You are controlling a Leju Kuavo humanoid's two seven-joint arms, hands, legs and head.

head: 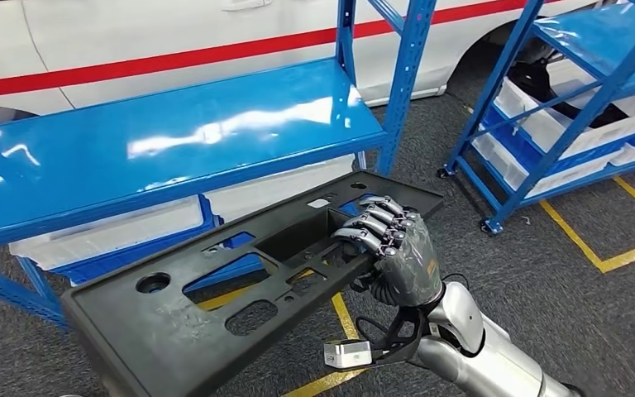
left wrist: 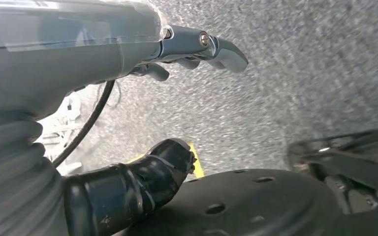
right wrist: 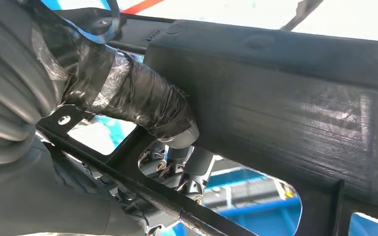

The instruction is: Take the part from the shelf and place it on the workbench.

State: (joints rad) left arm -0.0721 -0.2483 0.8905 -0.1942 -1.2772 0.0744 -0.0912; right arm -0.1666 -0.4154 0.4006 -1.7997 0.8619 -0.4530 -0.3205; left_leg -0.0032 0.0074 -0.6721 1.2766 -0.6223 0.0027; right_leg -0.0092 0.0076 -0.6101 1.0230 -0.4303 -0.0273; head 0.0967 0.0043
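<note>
The part is a long black plastic panel with several cut-outs, held tilted in the air in front of the blue shelf. My right hand grips its near right edge, fingers curled over the rim into a recess. In the right wrist view the taped thumb presses against the part's underside. My left hand hangs over the grey floor with its fingers spread and nothing in it.
The shelf's top board is bare, and white bins sit on its lower level. A second blue rack with white bins stands to the right. A white car with a red stripe is behind. Yellow lines mark the floor.
</note>
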